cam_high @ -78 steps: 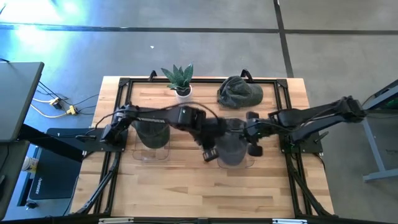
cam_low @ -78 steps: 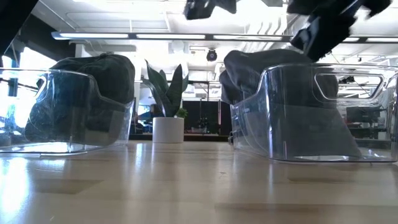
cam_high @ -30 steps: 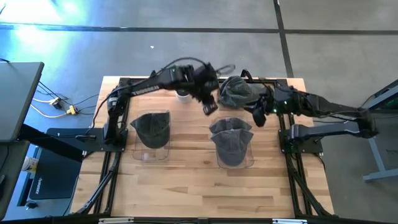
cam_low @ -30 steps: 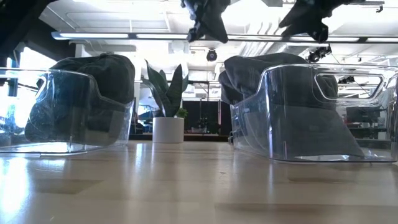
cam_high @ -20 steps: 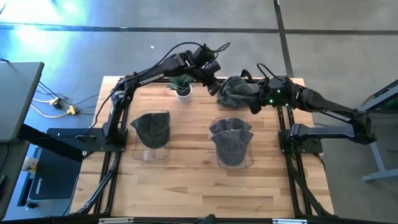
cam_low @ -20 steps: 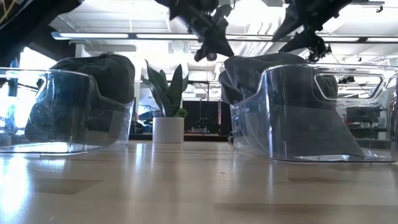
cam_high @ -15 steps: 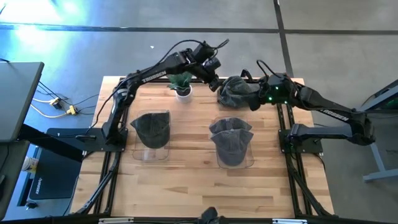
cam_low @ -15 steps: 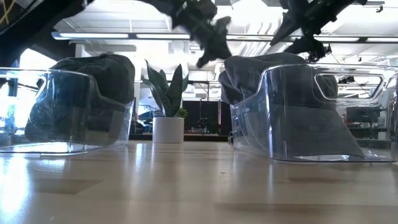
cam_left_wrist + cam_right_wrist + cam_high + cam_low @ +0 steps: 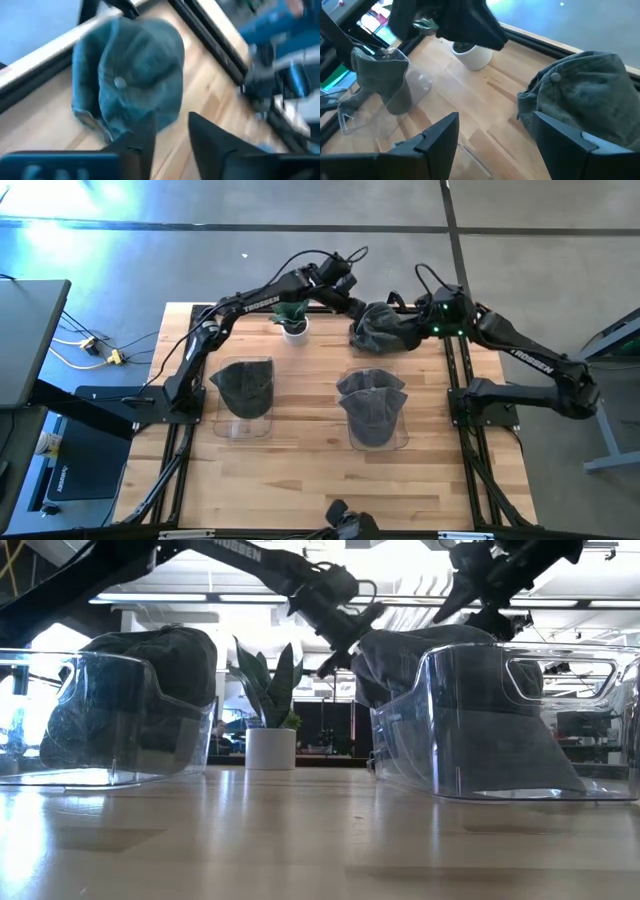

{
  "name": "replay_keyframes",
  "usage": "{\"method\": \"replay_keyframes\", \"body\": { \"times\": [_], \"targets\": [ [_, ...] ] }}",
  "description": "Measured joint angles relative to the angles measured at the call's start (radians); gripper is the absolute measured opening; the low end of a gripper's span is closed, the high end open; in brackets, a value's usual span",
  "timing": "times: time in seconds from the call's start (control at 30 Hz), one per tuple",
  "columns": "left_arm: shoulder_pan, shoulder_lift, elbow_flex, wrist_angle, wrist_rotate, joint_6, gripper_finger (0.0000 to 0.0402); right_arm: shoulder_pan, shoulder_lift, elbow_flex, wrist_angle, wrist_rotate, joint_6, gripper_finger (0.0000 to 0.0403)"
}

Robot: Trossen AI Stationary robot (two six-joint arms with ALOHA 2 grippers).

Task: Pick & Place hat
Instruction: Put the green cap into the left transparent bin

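A loose grey-green hat (image 9: 385,328) lies crown up on the wooden table (image 9: 300,470), near its far right corner. My left gripper (image 9: 352,306) hovers at the hat's left side. In the left wrist view its fingers (image 9: 170,130) stand open just short of the hat (image 9: 130,70). My right gripper (image 9: 428,328) hovers at the hat's right side. Its fingers (image 9: 495,117) are spread wide, with the hat (image 9: 580,95) beyond one of them. Neither gripper holds anything.
Two clear bins stand mid-table, the left bin (image 9: 245,392) and the right bin (image 9: 373,418), each with a dark hat in it. A potted plant (image 9: 292,318) stands at the far edge, just left of my left gripper. The near half of the table has free room.
Both grippers have left the area above the right bin and gone toward the table's far edge. They are now on either side of the loose hat, the left one on its left, the right one on its right. The hat has stayed where it was.
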Motion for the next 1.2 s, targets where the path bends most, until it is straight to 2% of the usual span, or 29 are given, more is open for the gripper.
{"method": "replay_keyframes", "body": {
  "times": [0.1, 0.2, 0.33, 0.53, 0.93, 1.07, 1.2],
  "targets": [
    [-0.003, 0.025, 0.009, 0.032, -0.103, -0.109, 0.0162, -0.020, 0.007, 0.000, 0.001, -0.040, -0.047, 0.0245],
    [-0.002, 0.061, 0.002, 0.004, -0.102, -0.213, 0.0203, -0.031, 0.012, 0.000, -0.001, -0.071, -0.097, 0.0245],
    [0.001, 0.111, 0.002, 0.032, -0.077, -0.332, 0.0228, -0.032, 0.012, 0.000, -0.001, -0.078, -0.133, 0.0245],
    [0.005, 0.167, 0.003, 0.168, -0.042, -0.472, 0.0232, -0.031, 0.012, 0.000, -0.005, -0.079, -0.191, 0.0245],
    [-0.002, 0.204, 0.008, 0.262, -0.179, -0.575, 0.0232, -0.031, 0.012, 0.000, -0.030, -0.076, -0.197, 0.0245],
    [-0.004, 0.230, 0.001, 0.274, -0.134, -0.641, 0.0232, -0.031, 0.012, 0.000, -0.031, -0.075, -0.196, 0.0245],
    [-0.011, 0.245, 0.006, 0.338, -0.156, -0.650, 0.0225, -0.031, 0.012, 0.000, -0.031, -0.075, -0.188, 0.0245]
  ]
}}
